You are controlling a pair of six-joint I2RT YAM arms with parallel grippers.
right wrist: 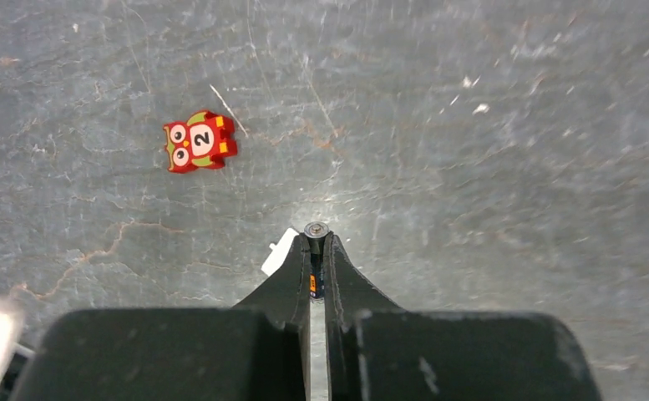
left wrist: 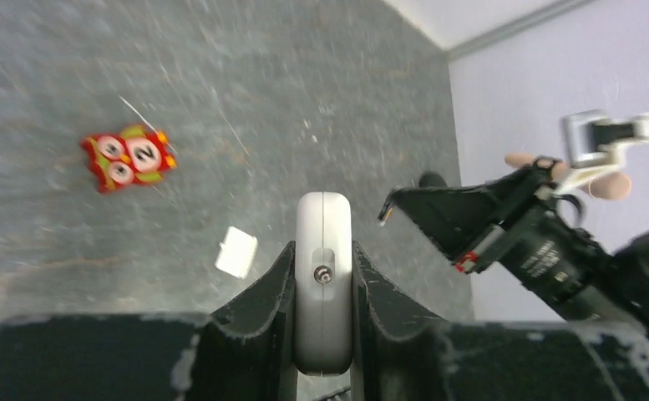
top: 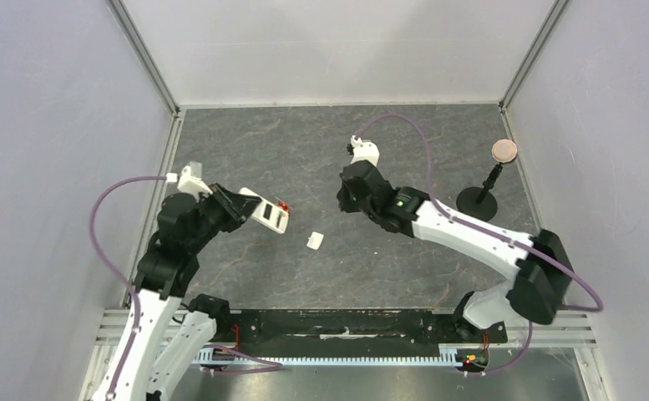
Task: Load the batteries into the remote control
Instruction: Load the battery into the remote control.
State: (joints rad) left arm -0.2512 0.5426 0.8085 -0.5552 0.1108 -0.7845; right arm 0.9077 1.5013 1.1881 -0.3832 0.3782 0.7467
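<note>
left gripper: clamping remote control by its sides, lifting it above table's left part
right gripper: pinching battery lengthwise
step: likely bringing battery to remote
doing well: aligning battery with compartment, checking polarity, pushing gently
cover: lying loose between arms

White remote, battery: both gripped

The left jaws grip the remote control, just left of a small white cover on the desk. A black stand sits well to the cover's right.
</note>
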